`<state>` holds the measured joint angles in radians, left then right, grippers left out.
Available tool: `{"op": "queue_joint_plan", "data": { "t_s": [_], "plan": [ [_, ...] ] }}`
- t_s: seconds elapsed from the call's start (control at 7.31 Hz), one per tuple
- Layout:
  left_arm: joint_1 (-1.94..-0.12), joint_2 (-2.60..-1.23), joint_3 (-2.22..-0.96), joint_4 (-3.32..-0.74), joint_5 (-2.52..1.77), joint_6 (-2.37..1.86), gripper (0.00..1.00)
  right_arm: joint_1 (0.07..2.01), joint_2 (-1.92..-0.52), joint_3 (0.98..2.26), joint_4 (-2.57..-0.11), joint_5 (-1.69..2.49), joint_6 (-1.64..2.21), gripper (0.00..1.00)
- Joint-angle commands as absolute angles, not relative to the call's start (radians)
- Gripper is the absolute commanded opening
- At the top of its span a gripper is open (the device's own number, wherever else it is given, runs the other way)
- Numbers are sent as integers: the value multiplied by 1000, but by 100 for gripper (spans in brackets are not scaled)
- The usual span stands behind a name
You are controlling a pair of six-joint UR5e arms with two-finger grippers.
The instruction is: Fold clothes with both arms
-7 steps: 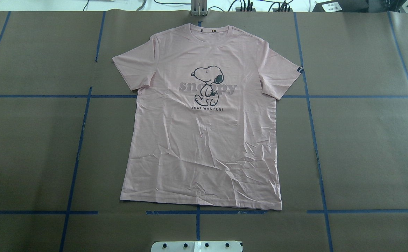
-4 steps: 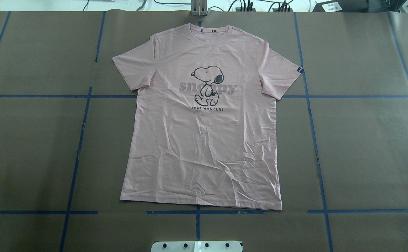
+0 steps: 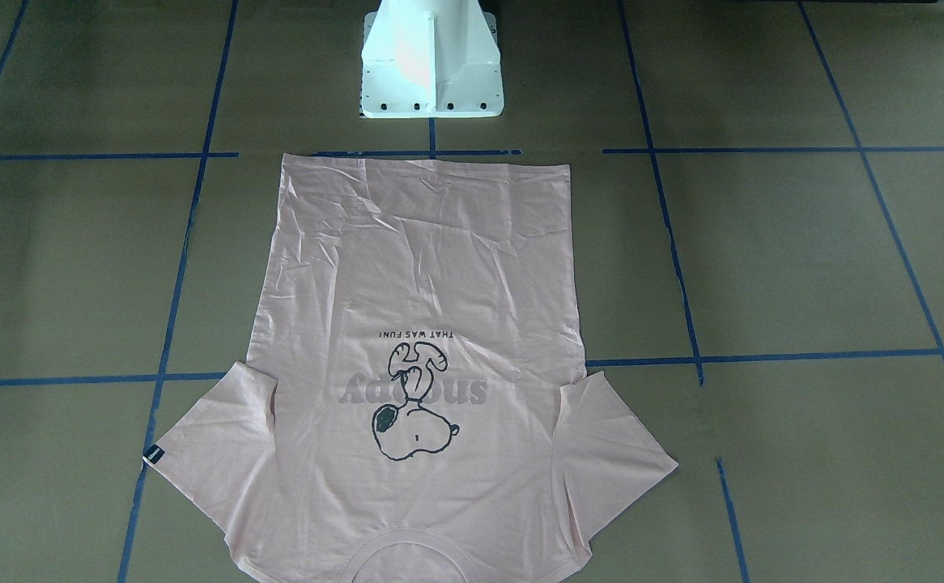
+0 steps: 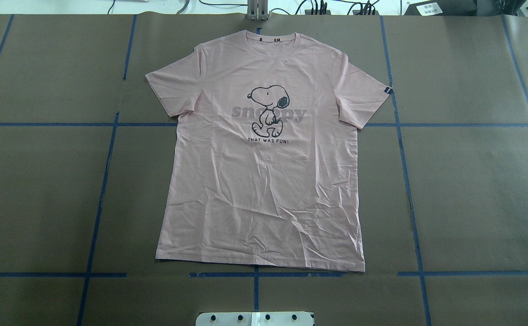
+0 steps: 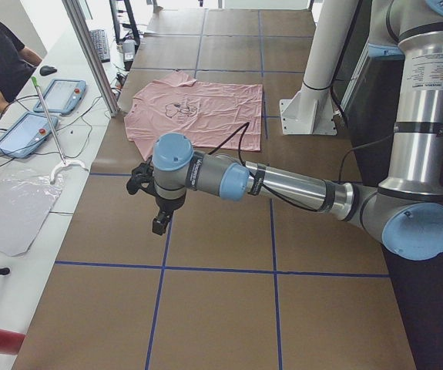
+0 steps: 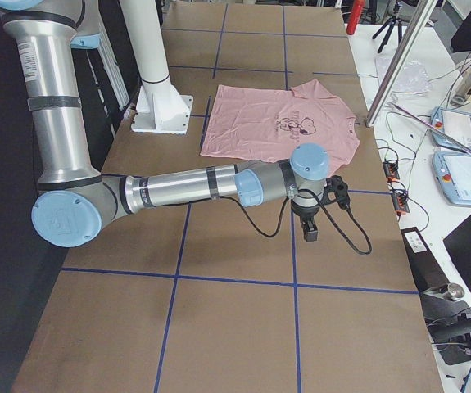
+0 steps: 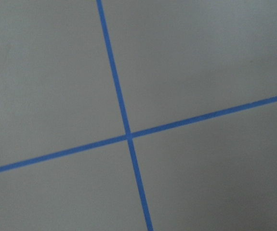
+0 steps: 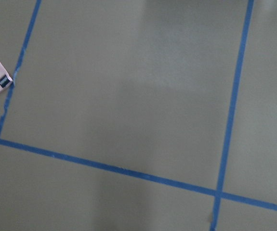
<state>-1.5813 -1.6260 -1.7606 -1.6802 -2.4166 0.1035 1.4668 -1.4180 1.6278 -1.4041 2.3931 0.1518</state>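
The pink shirt point(image 4: 264, 181) lies flat, picture up, between the left gripper point(image 5: 158, 222) and the right gripper point(image 6: 310, 229), well apart from both. Each faces one long side. The right one seems nearer. Wide or narrow? I cannot tell.

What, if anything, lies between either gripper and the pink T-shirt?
Nothing visible does. Only the brown table with its blue tape lines separates the left gripper and the right gripper from the T-shirt, which lies flat and unfolded.
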Motion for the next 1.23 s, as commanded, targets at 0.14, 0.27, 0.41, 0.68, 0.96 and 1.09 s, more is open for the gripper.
{"op": "queue_joint_plan", "data": {
  "t_s": [0.14, 0.27, 0.41, 0.68, 0.96, 1.09],
  "plan": [
    [-1486, -1673, -1714, -1910, -2442, -47, 100, 1176, -1149, 1548, -1327, 2245, 739, 100],
    [-1458, -1737, -1660, -1916, -2444, -142, 100, 1095, -1049, 1449, -1287, 2179, 788, 100],
    [-1433, -1847, -1549, -1917, -2442, -278, 100, 1077, -1017, 1324, -1155, 2155, 805, 100],
    [-1350, -1871, -1502, -2018, -2392, -322, 100, 1045, -976, 1120, -945, 2132, 811, 100],
    [-1348, -1871, -1503, -2057, -2342, -345, 100, 985, -962, 1077, -943, 2033, 811, 100],
    [-1348, -1871, -1503, -2098, -2342, -394, 100, 965, -962, 1069, -943, 2028, 810, 100]
  ]
}}
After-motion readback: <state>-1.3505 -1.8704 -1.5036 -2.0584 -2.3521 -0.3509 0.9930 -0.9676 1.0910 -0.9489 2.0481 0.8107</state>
